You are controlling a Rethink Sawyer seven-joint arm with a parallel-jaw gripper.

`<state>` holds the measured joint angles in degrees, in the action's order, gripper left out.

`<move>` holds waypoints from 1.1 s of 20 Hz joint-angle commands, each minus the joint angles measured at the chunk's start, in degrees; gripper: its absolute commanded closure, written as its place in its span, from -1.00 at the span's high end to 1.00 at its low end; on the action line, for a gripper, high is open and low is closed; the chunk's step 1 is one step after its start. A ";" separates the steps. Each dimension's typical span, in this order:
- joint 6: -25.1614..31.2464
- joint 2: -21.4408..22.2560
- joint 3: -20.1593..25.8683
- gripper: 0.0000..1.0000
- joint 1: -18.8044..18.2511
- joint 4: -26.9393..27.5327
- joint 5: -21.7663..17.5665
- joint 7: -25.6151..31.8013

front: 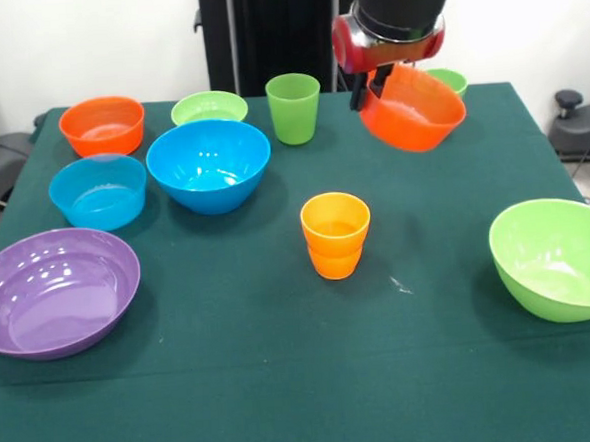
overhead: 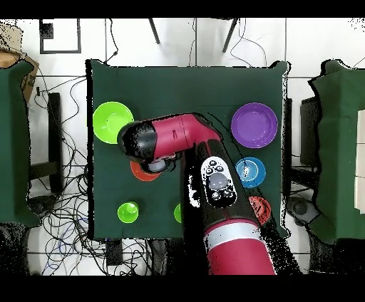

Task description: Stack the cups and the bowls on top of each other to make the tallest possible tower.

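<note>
One gripper (front: 371, 88): clamped on the rim of an orange bowl (front: 415, 110), held tilted in the air above the table (front: 285, 382)
Orange cup (front: 336, 234): mid-table
Green cup (front: 293, 108): far edge
Blue bowl (front: 209, 164): beside light blue bowl (front: 98, 191)
Purple bowl (front: 57, 291): near left corner
Lime bowl (front: 558, 257): right edge
</note>
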<state>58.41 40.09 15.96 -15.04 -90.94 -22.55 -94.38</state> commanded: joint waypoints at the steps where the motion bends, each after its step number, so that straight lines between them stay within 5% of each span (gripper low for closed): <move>1: 7.11 0.41 7.31 -1.00 -2.20 4.05 -1.66 15.81; 8: 10.37 -0.01 10.49 -1.00 -5.93 5.60 -2.80 19.11; 22: 18.37 -8.57 17.58 -1.00 -12.96 12.38 -2.36 23.39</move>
<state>69.50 37.91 27.69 -26.13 -82.93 -22.70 -92.91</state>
